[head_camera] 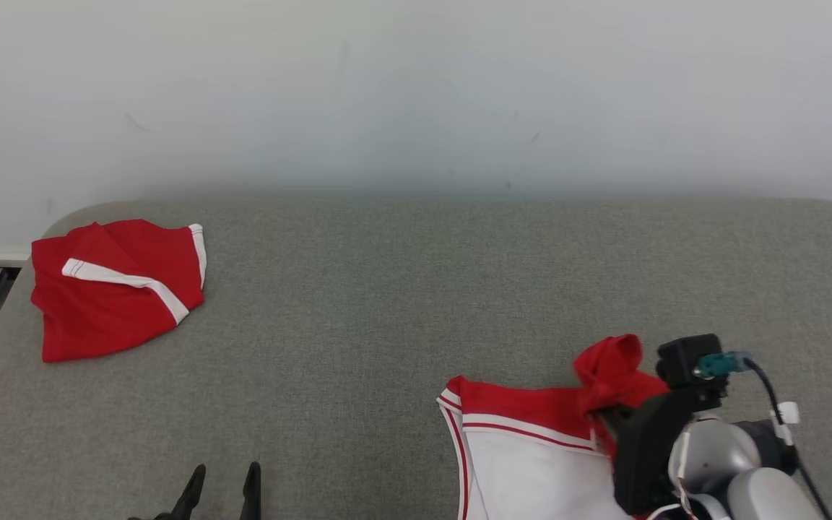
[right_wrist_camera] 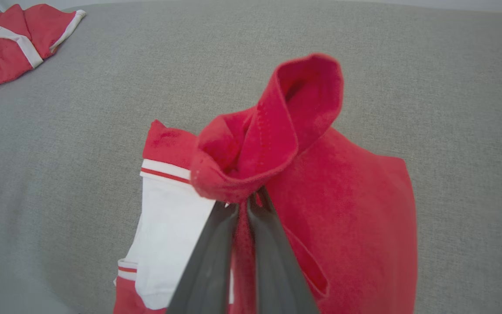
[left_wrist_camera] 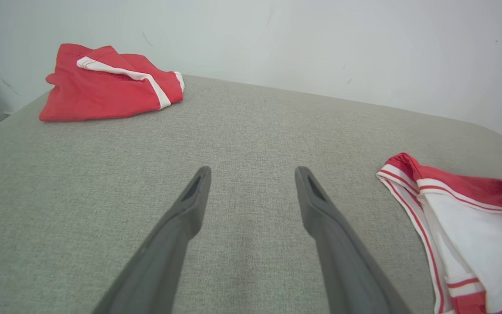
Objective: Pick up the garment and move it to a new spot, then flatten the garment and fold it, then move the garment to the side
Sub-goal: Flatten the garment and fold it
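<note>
One red-and-white garment point(right_wrist_camera: 347, 209) bunches into a soft loop between clamped right jaws; left jaws spread wide, empty.

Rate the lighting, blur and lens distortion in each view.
Head view: soft, even light, no hard shadows, the wall washed pale. Left wrist view: wide-angle bend curves the far edge of the grey surface; the left gripper looks soft near the lens. Right wrist view: the garment is sharp, the right gripper slightly blurred.

No writing, label, brand, number or sign can be read on anything in these views.
</note>
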### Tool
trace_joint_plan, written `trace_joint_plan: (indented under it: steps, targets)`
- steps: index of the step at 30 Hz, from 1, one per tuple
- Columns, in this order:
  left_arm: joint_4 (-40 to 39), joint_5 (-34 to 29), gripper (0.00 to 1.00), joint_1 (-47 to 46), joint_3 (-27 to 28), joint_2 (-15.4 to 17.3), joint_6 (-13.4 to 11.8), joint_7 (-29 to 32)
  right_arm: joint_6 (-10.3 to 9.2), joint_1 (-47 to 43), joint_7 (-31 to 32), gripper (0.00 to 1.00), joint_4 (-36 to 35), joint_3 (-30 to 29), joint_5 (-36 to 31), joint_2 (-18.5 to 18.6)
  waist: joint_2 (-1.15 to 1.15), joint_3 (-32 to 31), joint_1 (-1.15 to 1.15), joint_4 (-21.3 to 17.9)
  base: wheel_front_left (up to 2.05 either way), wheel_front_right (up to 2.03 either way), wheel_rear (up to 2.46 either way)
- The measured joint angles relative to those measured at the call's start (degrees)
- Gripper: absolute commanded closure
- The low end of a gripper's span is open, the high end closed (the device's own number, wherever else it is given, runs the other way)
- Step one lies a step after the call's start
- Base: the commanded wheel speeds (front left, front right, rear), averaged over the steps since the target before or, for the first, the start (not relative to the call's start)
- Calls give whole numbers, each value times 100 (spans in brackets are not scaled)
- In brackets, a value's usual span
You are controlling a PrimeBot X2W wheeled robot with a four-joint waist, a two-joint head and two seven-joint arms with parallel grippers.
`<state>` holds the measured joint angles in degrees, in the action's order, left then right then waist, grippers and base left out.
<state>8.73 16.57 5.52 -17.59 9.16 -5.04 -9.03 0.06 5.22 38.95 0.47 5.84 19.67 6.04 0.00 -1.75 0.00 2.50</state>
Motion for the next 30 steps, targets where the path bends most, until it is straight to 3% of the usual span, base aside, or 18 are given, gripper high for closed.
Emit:
trace_joint_plan:
  steps: [9,14,25,26,27,28,30]
  targets:
    - [80,-1,0,-141,-88,-24,53,41,33,85,359,100,358,635,-14,-226,0,55,0,213,0,0,0]
    - [93,-1,0,-145,-57,-25,52,38,-102,351,449,100,508,742,-46,-241,0,109,0,295,0,0,0]
    - [149,-1,0,-241,-21,-46,51,-8,-160,485,543,100,829,1129,-2,-263,0,157,0,370,0,0,0]
    - [153,-1,0,-241,-21,-47,51,-8,-160,485,543,95,846,1145,-1,-261,0,159,0,375,0,0,0]
    - [159,-1,0,-241,-21,-47,51,-8,-163,486,542,55,853,1162,7,-261,0,161,0,378,0,0,0]
    - [163,0,0,-241,-21,-48,51,-9,-163,489,539,0,853,1178,55,-261,0,162,0,381,0,0,0]
    - [167,0,0,-241,-20,-48,51,-9,-163,500,531,0,850,1193,97,-263,0,163,0,383,0,0,0]
